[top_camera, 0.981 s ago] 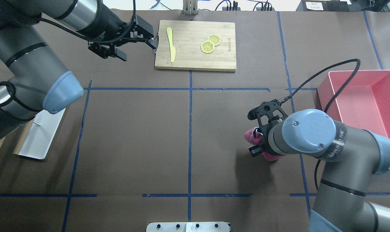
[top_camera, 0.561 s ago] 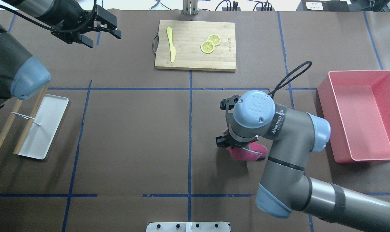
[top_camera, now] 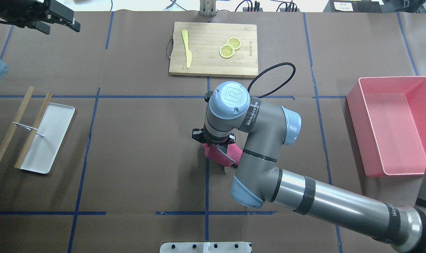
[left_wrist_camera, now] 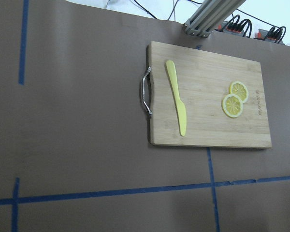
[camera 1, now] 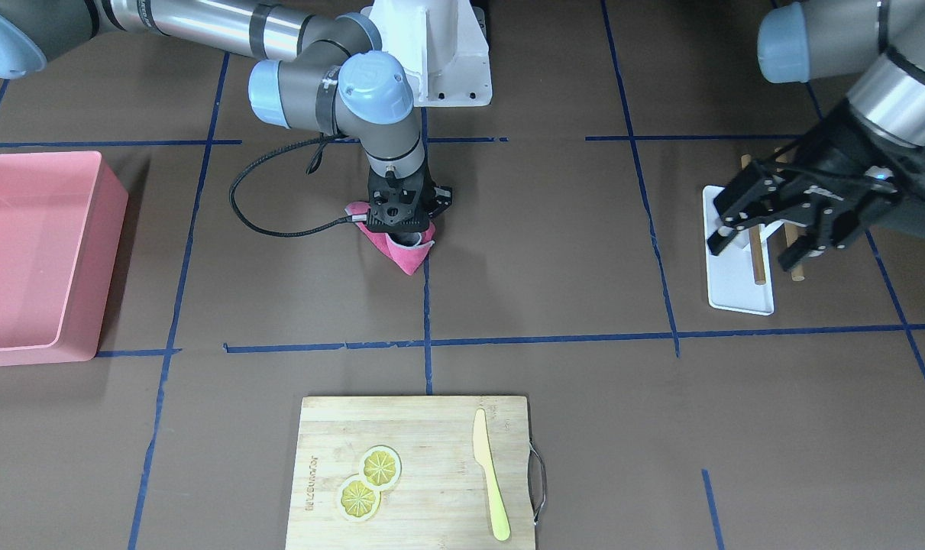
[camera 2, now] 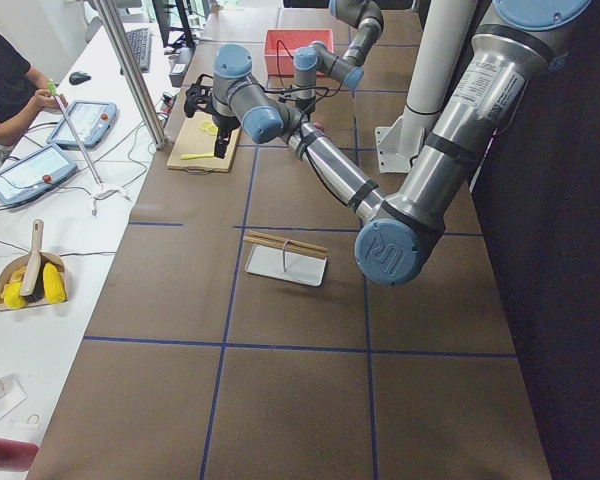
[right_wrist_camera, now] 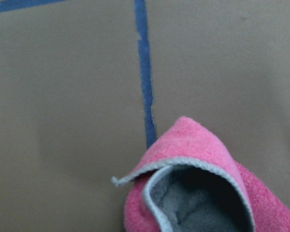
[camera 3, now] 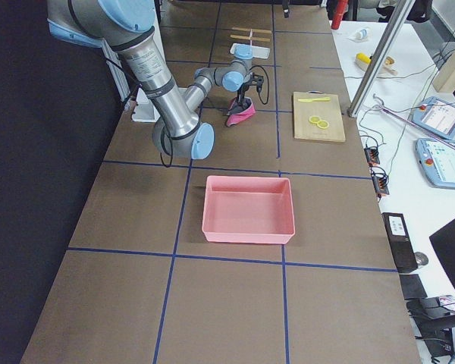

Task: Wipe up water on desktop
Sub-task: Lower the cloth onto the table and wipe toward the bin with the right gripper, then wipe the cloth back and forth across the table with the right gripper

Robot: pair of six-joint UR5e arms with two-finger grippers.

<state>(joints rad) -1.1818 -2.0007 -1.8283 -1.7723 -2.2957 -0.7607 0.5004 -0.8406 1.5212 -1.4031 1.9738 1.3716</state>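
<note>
The desktop (top_camera: 146, 147) is dark brown with blue tape lines; I see no water on it. A pink cloth (top_camera: 220, 156) with a grey inner side lies crumpled on the central tape line, and it also shows in the front view (camera 1: 405, 252) and the right wrist view (right_wrist_camera: 203, 193). My right gripper (top_camera: 213, 138) points down and is shut on the cloth, pressing it onto the desktop. My left gripper (top_camera: 58, 27) is open and empty at the far left back corner, raised above the table (camera 1: 756, 252).
A bamboo cutting board (top_camera: 205, 59) at the back centre carries a yellow knife (top_camera: 186, 49) and two lemon slices (top_camera: 229, 47). A pink bin (top_camera: 392, 78) stands at the right. A white tray (top_camera: 45, 138) with two wooden sticks (top_camera: 12, 124) lies at the left.
My right arm has swept left with the pink cloth, from near the right tape line to the central one. My left arm has pulled back from the cutting board to the far left corner.
</note>
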